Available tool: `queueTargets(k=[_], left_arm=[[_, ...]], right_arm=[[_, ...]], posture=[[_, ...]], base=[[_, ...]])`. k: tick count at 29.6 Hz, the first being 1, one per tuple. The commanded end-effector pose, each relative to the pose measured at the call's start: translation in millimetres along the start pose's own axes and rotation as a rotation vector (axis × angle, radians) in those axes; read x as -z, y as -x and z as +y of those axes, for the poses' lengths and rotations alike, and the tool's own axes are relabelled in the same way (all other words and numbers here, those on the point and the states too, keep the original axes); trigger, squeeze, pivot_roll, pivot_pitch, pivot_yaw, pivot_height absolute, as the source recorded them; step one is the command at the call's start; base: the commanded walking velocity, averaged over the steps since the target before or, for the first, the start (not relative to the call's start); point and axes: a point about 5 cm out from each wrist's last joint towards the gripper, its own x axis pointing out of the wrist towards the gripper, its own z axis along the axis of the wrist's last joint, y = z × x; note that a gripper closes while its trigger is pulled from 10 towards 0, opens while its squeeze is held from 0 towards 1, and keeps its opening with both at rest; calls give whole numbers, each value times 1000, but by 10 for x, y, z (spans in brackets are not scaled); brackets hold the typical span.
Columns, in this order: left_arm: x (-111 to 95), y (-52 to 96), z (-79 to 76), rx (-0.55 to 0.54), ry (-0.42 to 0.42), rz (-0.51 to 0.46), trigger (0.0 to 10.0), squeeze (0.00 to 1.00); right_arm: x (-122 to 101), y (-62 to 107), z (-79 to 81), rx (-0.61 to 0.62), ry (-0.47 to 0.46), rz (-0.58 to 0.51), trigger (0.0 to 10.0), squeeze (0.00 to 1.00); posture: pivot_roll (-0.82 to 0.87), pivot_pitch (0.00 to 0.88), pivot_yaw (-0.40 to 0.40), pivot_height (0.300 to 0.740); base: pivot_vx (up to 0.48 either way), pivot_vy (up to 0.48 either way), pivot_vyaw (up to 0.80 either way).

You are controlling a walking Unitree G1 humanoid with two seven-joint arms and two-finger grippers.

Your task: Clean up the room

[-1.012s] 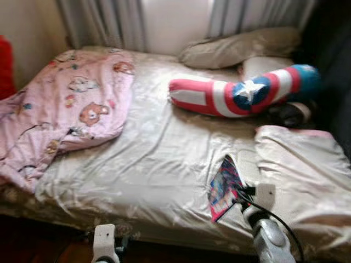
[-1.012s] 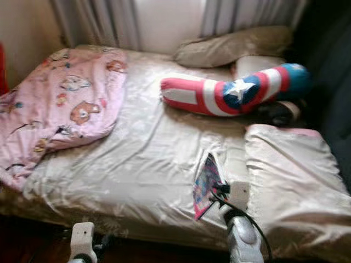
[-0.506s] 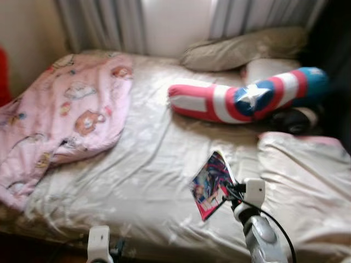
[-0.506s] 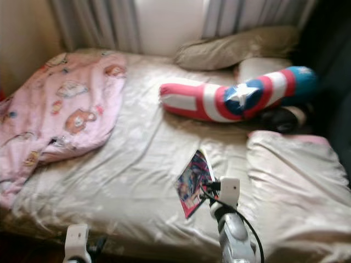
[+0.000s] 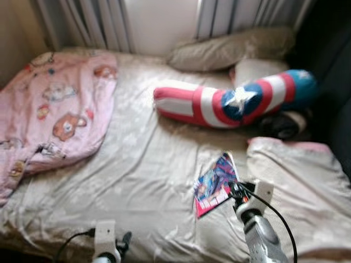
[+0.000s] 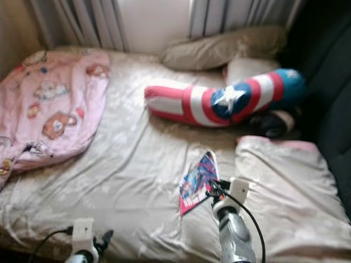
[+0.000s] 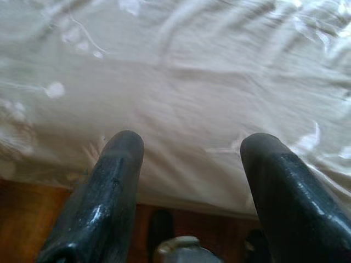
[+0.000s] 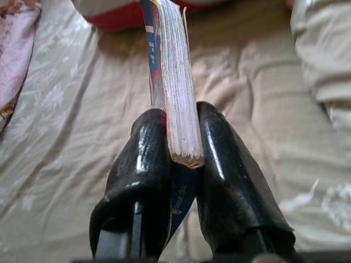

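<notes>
Book (image 8: 174, 82) is clamped edge-on by right gripper (image 8: 184, 145) above bed (image 5: 137, 164), probably for removal; left gripper (image 7: 189, 159) is held apart, idle.

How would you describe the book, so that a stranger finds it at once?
Start at the bed with the pale sheet. Near its front edge, left of the folded blanket, the right claw holds the book. It is thin with a bright multicoloured cover, unlike the soft bedding around.

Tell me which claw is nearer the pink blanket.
Left. The left claw hangs open at the bed's near edge, on the pink blanket's side; the right claw is farther across the bed, shut on a book.
</notes>
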Motion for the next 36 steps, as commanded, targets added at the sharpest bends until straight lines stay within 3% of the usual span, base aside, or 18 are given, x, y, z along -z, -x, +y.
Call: queueTargets(k=[1, 5, 7, 10, 16, 26, 29, 31, 32, 36], left_arm=[[57, 29, 30, -1, -6, 19, 10000, 0], [-3, 11, 33, 2, -7, -12, 10000, 0], [-100, -24, 3, 19, -20, -55, 10000, 0], [-146, -41, -16, 29, -27, -75, 10000, 0], [-300, -87, -56, 56, -42, -140, 10000, 0], [-406, -80, 12, 54, -56, -211, 10000, 0], [-578, -116, -48, 72, -63, -289, 10000, 0], [-578, -116, -48, 72, -63, -289, 10000, 0], [-729, -149, -139, 100, -79, -347, 10000, 0], [-794, -165, -192, 114, -86, -368, 10000, 0]], right_arm=[[-89, -59, 30, -7, -23, -35, 10000, 0], [-119, -102, 30, 13, -35, -39, 10000, 0], [-143, -134, 70, -2, -99, -56, 10000, 0], [-151, -146, 82, -7, -117, -59, 10000, 0], [-113, -175, 86, 12, -81, -12, 10000, 0], [-76, -132, 14, 35, -56, -19, 10000, 0], [-68, -122, 26, 27, -70, -38, 10000, 0], [-68, -122, 26, 27, -70, -38, 10000, 0], [-63, -123, 44, 23, -70, -44, 10000, 0], [-53, -136, 72, 9, -61, -29, 10000, 0]], posture=[[103, 56, -76, 740], [109, 60, -71, 740], [115, 65, -63, 740], [118, 66, -61, 740], [127, 78, -41, 735], [125, 96, -23, 701], [127, 95, -20, 701], [127, 95, -20, 701], [124, 94, -17, 701], [122, 94, -15, 697]], base=[[0, 0, 0], [0, 0, 0], [0, 0, 0], [0, 0, 0], [0, 0, 0], [0, 0, 0], [0, 0, 0], [0, 0, 0], [0, 0, 0], [0, 0, 0]])
